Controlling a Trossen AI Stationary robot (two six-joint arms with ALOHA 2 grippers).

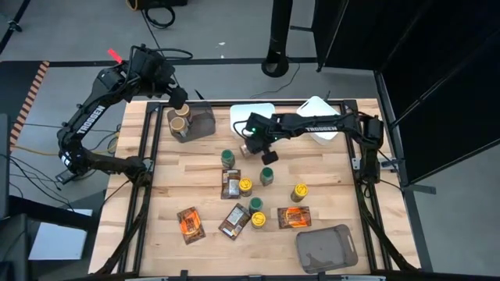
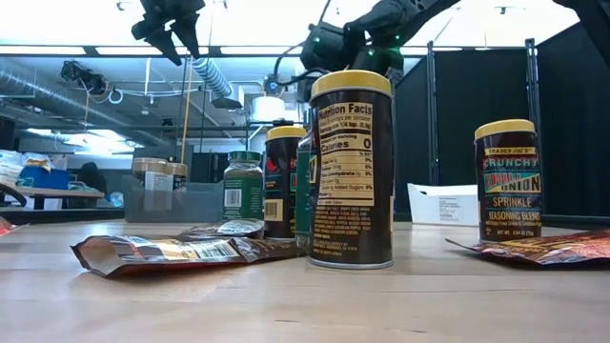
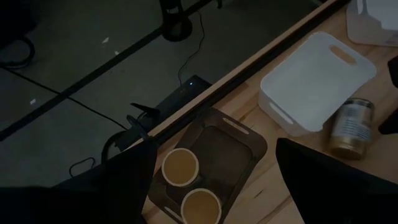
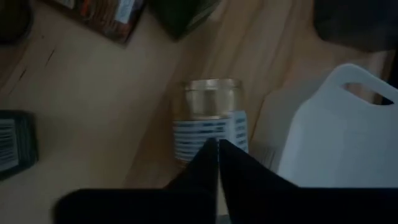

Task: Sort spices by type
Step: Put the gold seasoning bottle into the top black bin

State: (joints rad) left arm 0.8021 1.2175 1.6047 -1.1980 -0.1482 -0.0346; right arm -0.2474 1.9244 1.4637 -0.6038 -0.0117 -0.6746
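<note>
Spice containers are spread over the wooden counter (image 1: 164,187). Left tool (image 1: 179,100) hangs above the brown-grey bin (image 1: 201,121) at the counter's far left edge, fingers (image 3: 323,180) spread wide and holding nothing. Two tan-lidded jars (image 3: 180,167) stand upright side by side in that bin. Right tool (image 1: 251,147) is positioned low at counter centre, just beside the white tray (image 1: 251,114); its fingers (image 4: 205,163) are pressed together over a clear jar (image 4: 210,118) with a blue-striped label that lies on its side next to the tray. That jar is not gripped. Near the middle stand green-lidded jars (image 1: 228,158) and yellow-lidded jars (image 1: 299,192). Orange packets (image 1: 189,223) and brown packets (image 1: 233,220) lie flat among them. A second brown-grey bin (image 1: 326,247) sits at the near right corner.
</note>
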